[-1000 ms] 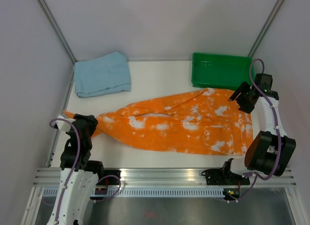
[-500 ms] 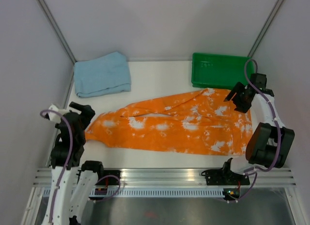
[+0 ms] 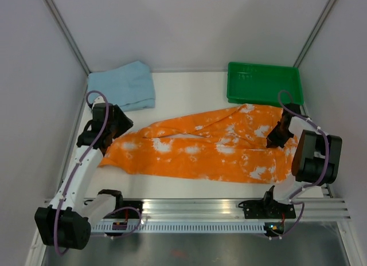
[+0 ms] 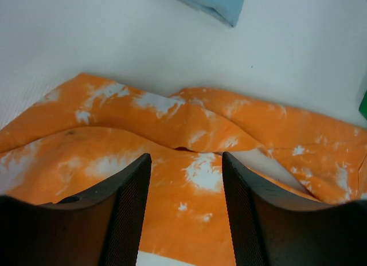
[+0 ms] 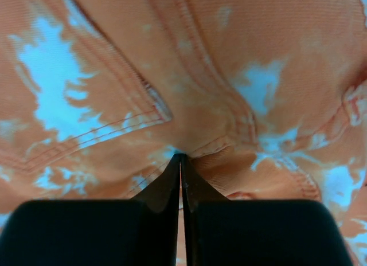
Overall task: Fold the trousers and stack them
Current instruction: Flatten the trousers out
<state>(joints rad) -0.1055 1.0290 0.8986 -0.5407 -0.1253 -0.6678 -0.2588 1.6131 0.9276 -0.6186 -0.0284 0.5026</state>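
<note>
From my station I take the green tray (image 3: 264,85), at the far right of the white table (image 3: 189,91), as my reference. The trousers (image 3: 212,145) are spread out flat, orange with white blotches. Their wide waist end lies just beside the tray's near edge, though I cannot tell whether cloth and tray touch. The legs run away from the tray towards the left and narrow as they go. The right gripper (image 5: 180,157) is down on that wide end, near the tray and just on the near side of its right corner. Its fingers (image 5: 163,197) are pressed together with only a hairline between them. A small pucker of orange cloth with a stitched seam gathers right at their tips, so I read it as pinching the trousers. The left gripper (image 4: 184,163) is well apart from the tray, at the end of the trousers farthest from it. It hangs above the cloth and is angled back towards the tray. Its fingers (image 4: 129,208) stand moderately apart with nothing between them, and through the gap I see the two legs lying side by side with a crease between them. A folded light-blue cloth (image 3: 121,88) lies well apart from the tray, at the far left of the table and clear of the trousers.
</note>
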